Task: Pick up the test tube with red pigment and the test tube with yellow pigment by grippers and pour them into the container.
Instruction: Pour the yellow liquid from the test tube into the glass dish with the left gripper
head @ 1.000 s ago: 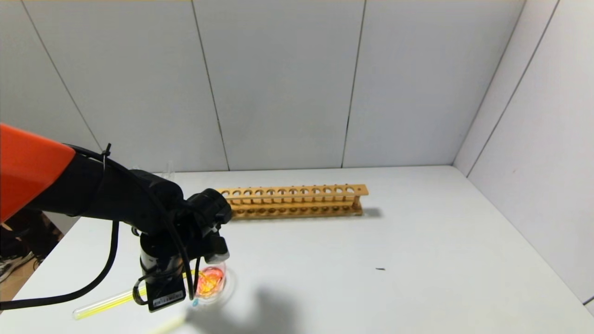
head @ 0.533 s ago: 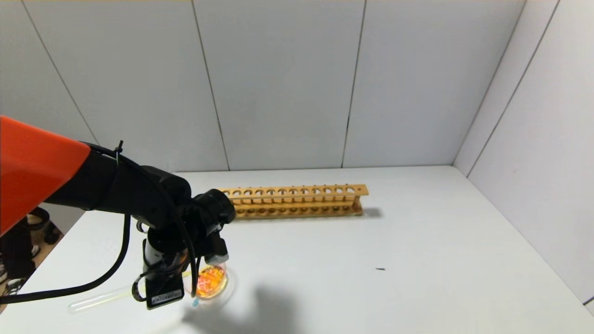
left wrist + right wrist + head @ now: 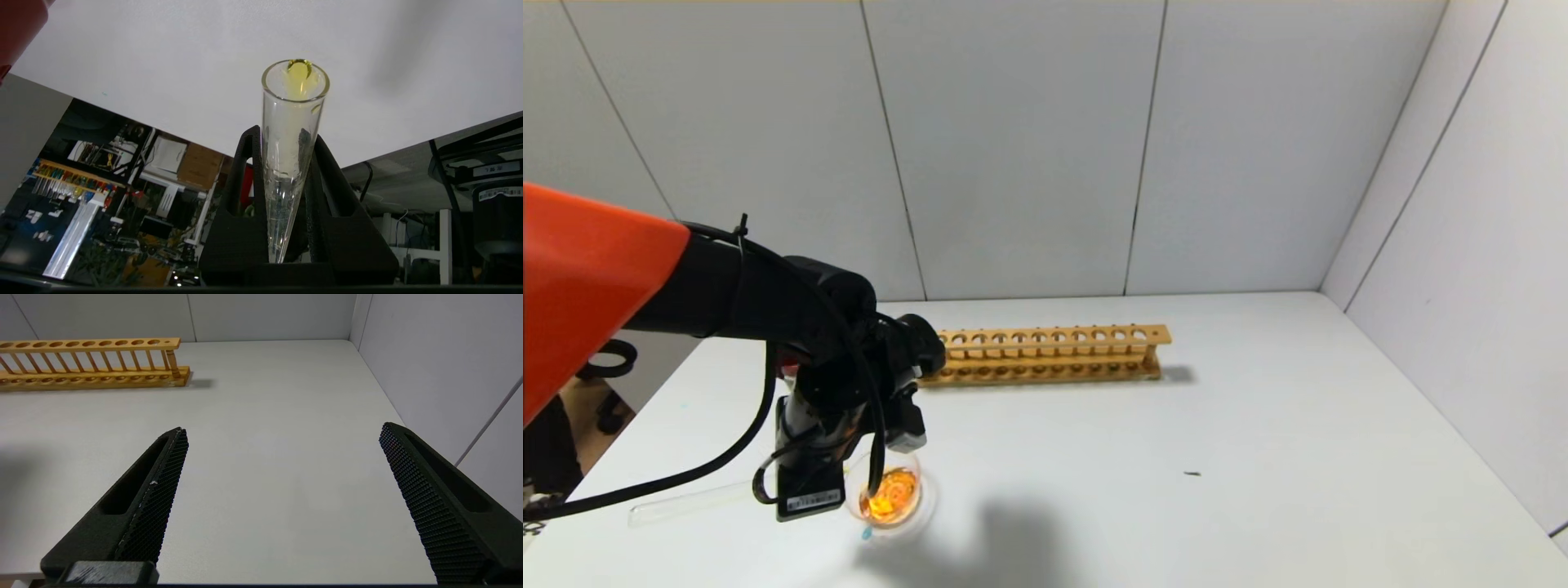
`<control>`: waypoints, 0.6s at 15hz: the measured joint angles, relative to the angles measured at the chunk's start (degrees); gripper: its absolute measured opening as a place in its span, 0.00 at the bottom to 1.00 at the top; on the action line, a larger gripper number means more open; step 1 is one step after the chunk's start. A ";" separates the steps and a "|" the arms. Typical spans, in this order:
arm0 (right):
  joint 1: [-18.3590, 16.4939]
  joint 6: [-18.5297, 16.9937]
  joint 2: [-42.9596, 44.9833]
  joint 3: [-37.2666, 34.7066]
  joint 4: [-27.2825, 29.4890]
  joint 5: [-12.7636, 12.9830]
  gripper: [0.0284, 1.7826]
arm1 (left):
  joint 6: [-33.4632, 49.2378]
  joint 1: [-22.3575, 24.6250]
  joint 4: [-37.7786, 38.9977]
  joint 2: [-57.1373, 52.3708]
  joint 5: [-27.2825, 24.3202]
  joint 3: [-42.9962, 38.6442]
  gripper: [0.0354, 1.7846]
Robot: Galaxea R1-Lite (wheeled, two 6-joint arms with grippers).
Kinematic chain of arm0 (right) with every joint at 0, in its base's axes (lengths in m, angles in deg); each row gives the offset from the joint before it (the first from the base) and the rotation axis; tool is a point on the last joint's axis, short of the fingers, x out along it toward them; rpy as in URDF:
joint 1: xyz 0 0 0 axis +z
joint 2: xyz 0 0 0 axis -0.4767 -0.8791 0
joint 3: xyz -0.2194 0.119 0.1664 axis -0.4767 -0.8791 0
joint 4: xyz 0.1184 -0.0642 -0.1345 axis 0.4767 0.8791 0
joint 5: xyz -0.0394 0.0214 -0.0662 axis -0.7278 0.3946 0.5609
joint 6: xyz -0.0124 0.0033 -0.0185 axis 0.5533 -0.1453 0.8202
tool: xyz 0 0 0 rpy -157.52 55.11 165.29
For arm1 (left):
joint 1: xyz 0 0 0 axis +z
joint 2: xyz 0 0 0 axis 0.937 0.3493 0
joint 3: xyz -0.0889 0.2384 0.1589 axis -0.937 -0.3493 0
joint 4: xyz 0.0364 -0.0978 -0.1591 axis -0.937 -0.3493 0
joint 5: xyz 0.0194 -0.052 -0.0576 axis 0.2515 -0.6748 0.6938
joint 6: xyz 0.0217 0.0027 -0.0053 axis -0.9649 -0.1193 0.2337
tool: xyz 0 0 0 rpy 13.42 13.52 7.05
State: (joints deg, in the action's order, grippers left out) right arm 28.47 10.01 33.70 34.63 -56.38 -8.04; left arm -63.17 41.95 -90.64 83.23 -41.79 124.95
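Observation:
My left gripper (image 3: 829, 469) is shut on the test tube with yellow pigment (image 3: 686, 502), held nearly level just left of the container (image 3: 892, 496). In the head view the tube looks almost clear. In the left wrist view the fingers (image 3: 245, 163) clamp the tube (image 3: 292, 122), and a yellow drop hangs at its mouth. The container is a small glass dish holding orange-yellow liquid, with a teal mark at its near rim. The test tube with red pigment is out of view. My right gripper (image 3: 282, 433) is open and empty above bare table.
A long wooden test tube rack (image 3: 1045, 353) stands behind the dish and also shows in the right wrist view (image 3: 90, 363). A dark red cup (image 3: 16, 28) is at the edge of the left wrist view. White walls close the back and right.
The left arm rose and shifted a little back. The yellow liquid left the tube's length, and the tube now looks nearly clear. The dish liquid turned more orange-yellow.

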 joint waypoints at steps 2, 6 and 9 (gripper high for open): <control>0.02 -0.02 0.00 0.00 0.02 0.00 0.96 | 0.06 -0.55 -4.22 1.77 1.16 4.44 0.16; 0.00 0.00 0.00 0.00 0.02 -0.02 0.96 | -0.07 -1.30 -14.47 5.66 2.78 11.96 0.16; 0.00 0.00 0.00 0.00 0.02 0.00 0.96 | 0.06 -1.94 -19.30 8.77 3.77 16.96 0.16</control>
State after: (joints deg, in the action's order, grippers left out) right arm 28.47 10.01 33.70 34.63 -56.36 -8.04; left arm -63.10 40.01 -109.93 92.00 -38.02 141.91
